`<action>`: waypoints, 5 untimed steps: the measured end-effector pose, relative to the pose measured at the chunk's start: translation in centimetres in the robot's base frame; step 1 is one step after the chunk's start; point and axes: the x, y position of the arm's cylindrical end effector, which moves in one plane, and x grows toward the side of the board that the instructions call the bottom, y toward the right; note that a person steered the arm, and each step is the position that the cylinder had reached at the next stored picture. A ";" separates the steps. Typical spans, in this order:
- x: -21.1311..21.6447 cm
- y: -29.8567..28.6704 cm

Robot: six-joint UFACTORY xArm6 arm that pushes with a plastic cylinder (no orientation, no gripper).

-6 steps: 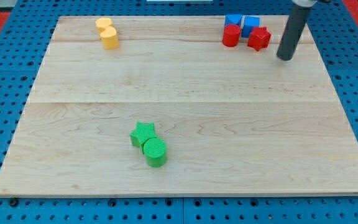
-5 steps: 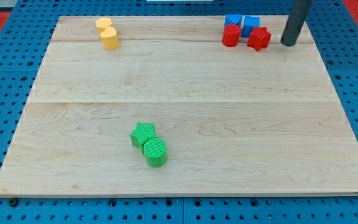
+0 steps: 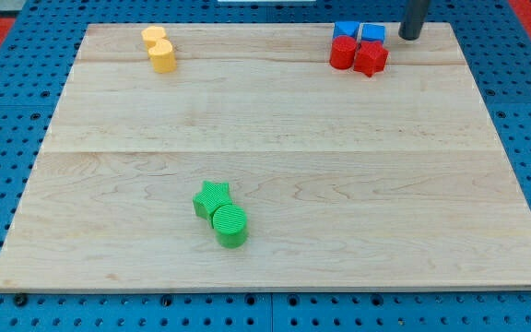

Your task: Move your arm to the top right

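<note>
My tip (image 3: 410, 36) rests on the wooden board (image 3: 275, 157) near its top right corner, just to the right of the blue blocks. A blue block (image 3: 344, 30) and a blue cube (image 3: 372, 33) sit side by side at the top. Below them lie a red cylinder (image 3: 342, 53) and a red star (image 3: 371, 58), touching each other. The tip is apart from the red star, up and to its right.
A yellow hexagon and a yellow heart sit together at the view's top left. A green star (image 3: 212, 198) and a green cylinder (image 3: 230, 225) touch each other at the lower middle. A blue pegboard surrounds the board.
My tip moved up and to the left toward the board's top edge. The red star shifted left, now against the red cylinder.
</note>
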 end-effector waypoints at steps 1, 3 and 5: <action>-1.7 -0.3; -1.1 3.1; 2.3 5.7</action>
